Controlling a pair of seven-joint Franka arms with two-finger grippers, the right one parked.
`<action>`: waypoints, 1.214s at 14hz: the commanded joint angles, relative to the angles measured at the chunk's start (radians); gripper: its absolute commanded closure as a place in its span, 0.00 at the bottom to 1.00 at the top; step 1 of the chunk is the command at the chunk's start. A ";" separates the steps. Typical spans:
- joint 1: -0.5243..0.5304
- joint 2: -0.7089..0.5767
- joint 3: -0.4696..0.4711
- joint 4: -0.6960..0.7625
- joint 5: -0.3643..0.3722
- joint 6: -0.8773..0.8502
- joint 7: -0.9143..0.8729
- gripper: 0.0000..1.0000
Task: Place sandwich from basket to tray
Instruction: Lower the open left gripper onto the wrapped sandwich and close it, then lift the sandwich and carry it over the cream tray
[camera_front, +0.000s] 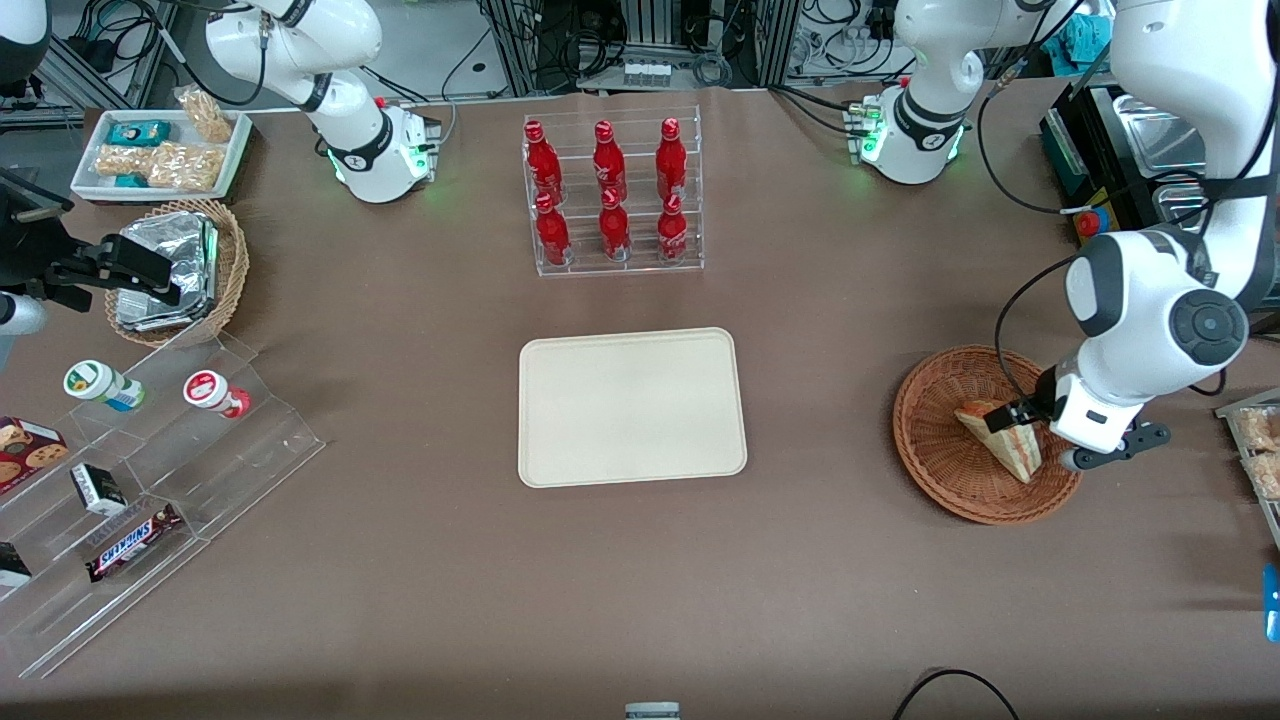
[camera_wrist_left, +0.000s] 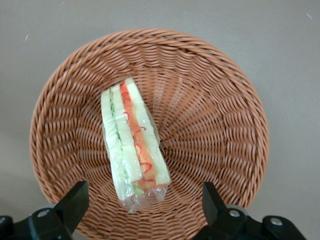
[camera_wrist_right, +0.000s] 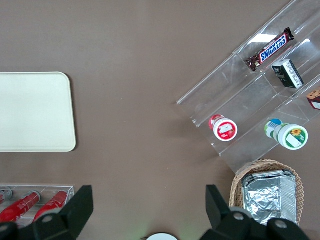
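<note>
Brown table (camera_front: 800, 560): sandwich (camera_wrist_left: 132, 145) in basket (camera_wrist_left: 220, 100), gripper (camera_wrist_left: 142, 205) above.

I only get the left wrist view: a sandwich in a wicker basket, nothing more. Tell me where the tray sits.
Observer: The flat cream rectangular tray lies beside the round reddish-brown wicker basket, toward the parked arm's end of the table.
Operator: Report what stands near it.
Observer: A clear rack of red bottles, farther from the front camera than the tray.
Operator: Place the hand for me.
Observer: The open hand hangs over the basket, at the triangular white-bread sandwich's end farther from the front camera.
</note>
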 joint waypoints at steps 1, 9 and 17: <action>0.005 0.013 -0.005 -0.012 -0.002 0.039 -0.136 0.00; 0.010 0.082 0.024 -0.012 0.002 0.090 -0.272 0.86; -0.158 -0.008 0.018 0.120 0.007 -0.258 -0.064 0.99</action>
